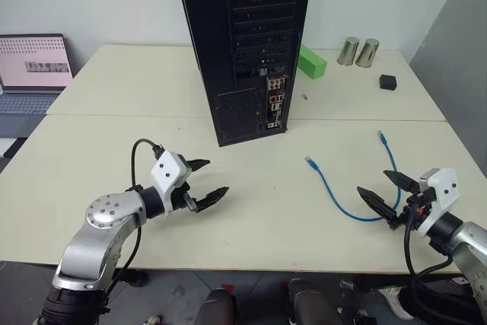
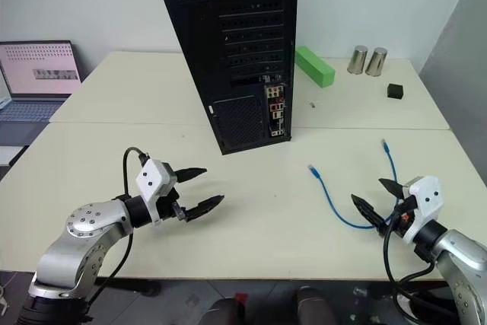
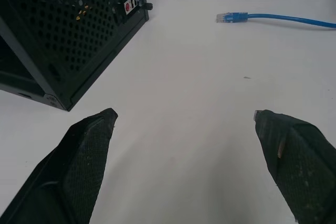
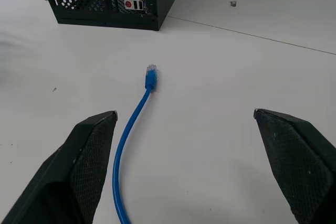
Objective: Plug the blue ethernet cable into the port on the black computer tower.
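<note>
Head view: both my end effectors spread, empty, left end effector (image 1: 202, 181), right end effector (image 1: 388, 192). blue ethernet cable (image 1: 335, 192) loops on bench (image 1: 251, 222) lower right; black computer tower (image 1: 243, 43) top centre.

Right wrist view: grab near plug (image 4: 151, 75), keep clip lined up.

Port itself too small to pick out.
</note>
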{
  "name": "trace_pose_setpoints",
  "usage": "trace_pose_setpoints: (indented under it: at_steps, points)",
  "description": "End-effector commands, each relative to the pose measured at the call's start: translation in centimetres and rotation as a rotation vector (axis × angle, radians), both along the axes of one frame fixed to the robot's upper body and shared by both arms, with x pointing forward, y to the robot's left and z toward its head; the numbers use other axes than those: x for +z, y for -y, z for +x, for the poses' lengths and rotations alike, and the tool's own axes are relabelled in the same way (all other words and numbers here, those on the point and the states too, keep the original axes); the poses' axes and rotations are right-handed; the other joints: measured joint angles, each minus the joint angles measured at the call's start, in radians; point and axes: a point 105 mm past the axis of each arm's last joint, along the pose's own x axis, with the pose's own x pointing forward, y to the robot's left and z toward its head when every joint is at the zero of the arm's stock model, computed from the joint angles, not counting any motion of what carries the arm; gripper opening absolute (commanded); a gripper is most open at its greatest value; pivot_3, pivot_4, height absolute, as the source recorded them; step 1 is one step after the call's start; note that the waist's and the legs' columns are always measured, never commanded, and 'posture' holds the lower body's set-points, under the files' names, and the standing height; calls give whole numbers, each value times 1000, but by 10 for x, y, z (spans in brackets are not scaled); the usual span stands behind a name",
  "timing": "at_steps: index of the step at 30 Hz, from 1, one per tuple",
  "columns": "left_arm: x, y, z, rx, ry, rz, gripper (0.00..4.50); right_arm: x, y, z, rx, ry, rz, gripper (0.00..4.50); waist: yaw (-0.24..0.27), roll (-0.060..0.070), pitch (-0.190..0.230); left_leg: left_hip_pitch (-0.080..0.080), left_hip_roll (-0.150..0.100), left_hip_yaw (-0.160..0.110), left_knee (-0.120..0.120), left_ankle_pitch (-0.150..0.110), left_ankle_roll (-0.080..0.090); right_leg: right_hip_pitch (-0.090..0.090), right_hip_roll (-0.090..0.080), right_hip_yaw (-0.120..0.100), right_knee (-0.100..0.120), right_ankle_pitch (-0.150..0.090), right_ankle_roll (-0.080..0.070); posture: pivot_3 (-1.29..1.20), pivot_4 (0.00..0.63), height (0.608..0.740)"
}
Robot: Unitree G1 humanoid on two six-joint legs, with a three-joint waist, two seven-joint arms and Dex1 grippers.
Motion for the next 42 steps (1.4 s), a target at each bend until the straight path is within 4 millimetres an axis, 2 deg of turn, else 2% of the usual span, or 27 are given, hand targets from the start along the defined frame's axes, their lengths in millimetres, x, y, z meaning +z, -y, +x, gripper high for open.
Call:
trace_pose_setpoints:
  at_steps: [1,11,17,22,25,29,33,35,37,42]
  points:
    - [9,8,-7,-54,63,10,4500,15,-3,-1,16,57,-29,4408,0,0,0,0,0,0,0,0,0,0,0,0,0,0,0,0,150,740]
    - [11,14,-5,-74,78,11,4500,17,-9,0,22,58,-29,4408,0,0,0,0,0,0,0,0,0,0,0,0,0,0,0,0,150,740]
    - [0,25,-13,-178,72,102,4500,15,-33,7,65,57,-38,4408,0,0,0,0,0,0,0,0,0,0,0,0,0,0,0,0,150,740]
    - [2,34,-23,-281,21,41,4500,4,-54,29,65,53,-86,4408,-2,0,0,0,0,0,0,0,0,0,0,0,0,0,0,0,150,740]
    - [5,35,-20,-307,44,63,4500,-7,-67,43,75,38,-105,4408,-2,0,0,0,0,0,0,0,0,0,0,0,0,0,0,0,150,740]
    - [13,38,-13,-318,66,47,4500,-19,-71,65,20,22,-113,4408,0,0,0,-1,0,0,0,0,0,-1,0,0,0,0,0,0,150,740]
    - [13,40,-14,-347,69,62,4500,-32,-76,80,1,-2,-120,4408,-1,0,0,-1,0,0,0,0,0,-1,0,0,0,0,0,0,150,740]
    - [14,41,-13,-351,75,65,4500,-38,-72,87,-34,-20,-121,4408,-1,0,0,-1,0,0,0,0,0,-1,0,0,0,0,0,0,150,740]
    - [15,41,-12,-353,81,64,4500,-42,-69,90,-50,-30,-136,4240,-1,0,0,-1,0,0,0,0,0,-1,0,0,0,0,0,0,150,740]
    - [16,42,-12,-365,84,51,4500,-47,-71,90,-55,-46,-150,3042,-2,0,0,-1,0,0,0,0,0,-1,0,0,0,0,0,0,150,740]
